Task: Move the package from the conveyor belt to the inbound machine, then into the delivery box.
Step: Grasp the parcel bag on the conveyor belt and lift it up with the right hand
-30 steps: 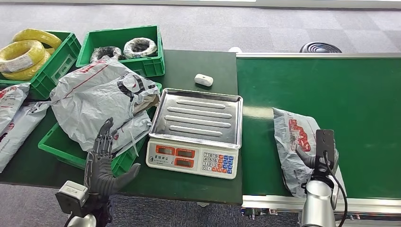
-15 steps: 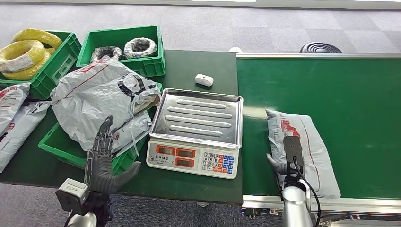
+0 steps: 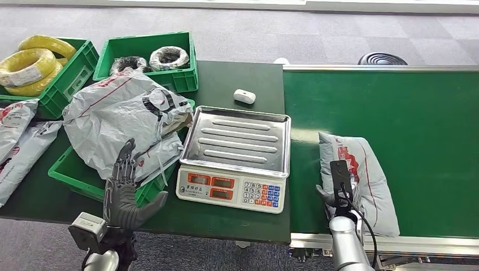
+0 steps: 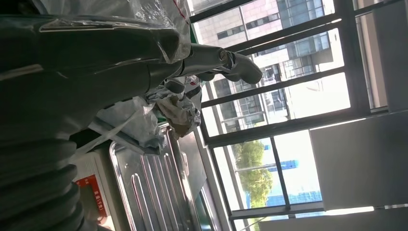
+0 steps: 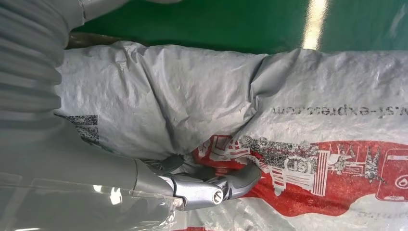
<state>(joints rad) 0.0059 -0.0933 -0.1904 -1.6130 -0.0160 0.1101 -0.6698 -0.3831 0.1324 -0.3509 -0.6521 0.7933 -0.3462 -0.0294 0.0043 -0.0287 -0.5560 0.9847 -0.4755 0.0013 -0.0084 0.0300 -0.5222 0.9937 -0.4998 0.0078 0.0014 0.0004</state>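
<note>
Package [image 3: 358,180] lies on conveyor belt [image 3: 406,107] | right hand [image 3: 337,192] grips it | left hand [image 3: 125,192] fingers spread, empty

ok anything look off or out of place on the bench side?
The big grey bag is heaped over the front green crate, spilling past its rim rather than sitting inside. Two more bags lie loose on the table beside it. The scale tray is bare and sits square.

3 green crates [image 3: 148,53] (2 hold coils), 1 scale [image 3: 234,158].
</note>
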